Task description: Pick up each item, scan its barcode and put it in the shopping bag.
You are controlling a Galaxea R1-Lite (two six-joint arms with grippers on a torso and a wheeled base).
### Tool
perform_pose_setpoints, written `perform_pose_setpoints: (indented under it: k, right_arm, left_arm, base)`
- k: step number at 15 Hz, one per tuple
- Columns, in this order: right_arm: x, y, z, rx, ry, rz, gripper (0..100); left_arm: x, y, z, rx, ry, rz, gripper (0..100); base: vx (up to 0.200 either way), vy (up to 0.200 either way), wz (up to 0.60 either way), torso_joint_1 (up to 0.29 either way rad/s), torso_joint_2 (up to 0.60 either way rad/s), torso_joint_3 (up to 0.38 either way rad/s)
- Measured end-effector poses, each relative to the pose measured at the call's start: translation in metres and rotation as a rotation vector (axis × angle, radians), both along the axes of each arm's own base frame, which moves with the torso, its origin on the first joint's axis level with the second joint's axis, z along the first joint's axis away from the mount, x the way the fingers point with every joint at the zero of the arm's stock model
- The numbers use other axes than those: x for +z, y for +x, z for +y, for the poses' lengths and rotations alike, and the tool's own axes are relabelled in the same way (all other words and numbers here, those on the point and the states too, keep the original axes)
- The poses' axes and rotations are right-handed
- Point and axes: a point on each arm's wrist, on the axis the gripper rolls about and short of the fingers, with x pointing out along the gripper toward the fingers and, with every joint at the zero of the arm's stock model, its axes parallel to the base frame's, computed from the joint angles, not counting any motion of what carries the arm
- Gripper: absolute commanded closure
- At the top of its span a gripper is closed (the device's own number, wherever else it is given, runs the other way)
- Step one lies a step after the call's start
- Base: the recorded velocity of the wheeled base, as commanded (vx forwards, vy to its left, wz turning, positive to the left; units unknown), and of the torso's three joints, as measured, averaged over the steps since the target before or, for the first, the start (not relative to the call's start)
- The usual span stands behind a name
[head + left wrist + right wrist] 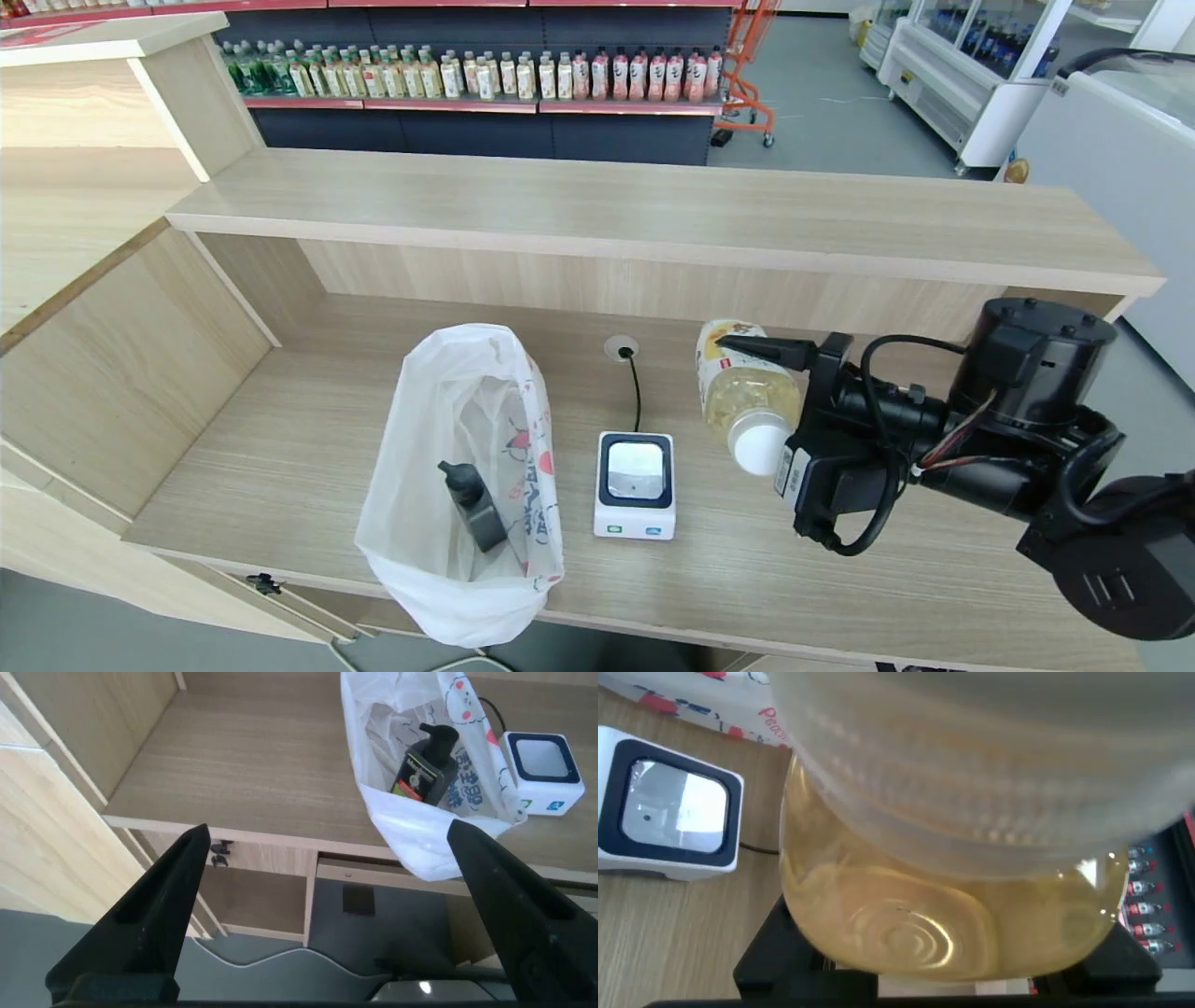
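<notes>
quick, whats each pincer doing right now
left pincer: open, holding nothing
right pincer: closed on the bottle of yellow drink, beside the scanner

Yellow-filled bottle (915,905) — scanner (669,817) nearby

The right arm (1018,411) stretches in from the lower right of the head view toward mid-frame. Its right gripper (742,378) points toward the frame's left, jaws clamped across a drink bottle (756,415) lying on its side. In the left wrist view, the left gripper (327,915) hangs with jaws spread wide.
</notes>
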Motion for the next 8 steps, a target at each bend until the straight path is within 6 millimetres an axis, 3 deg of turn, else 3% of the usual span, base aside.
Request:
perform_pose_setpoints:
  k: [3, 8]
  right_arm:
    - [-0.009, 0.005, 0.002, 0.002, -0.017, -0.008, 100]
    - [-0.038, 0.014, -0.014, -0.036, -0.093, 0.007, 100]
  left_arm:
    - [0.000, 0.000, 0.000, 0.000, 0.003, 0.000, 0]
    - [0.000, 0.000, 0.000, 0.000, 0.004, 0.000, 0]
  base:
    - [0.000, 0.200, 0.00, 0.002, 0.00, 0.004]
    - [0.000, 0.000, 0.00, 0.000, 0.00, 0.000]
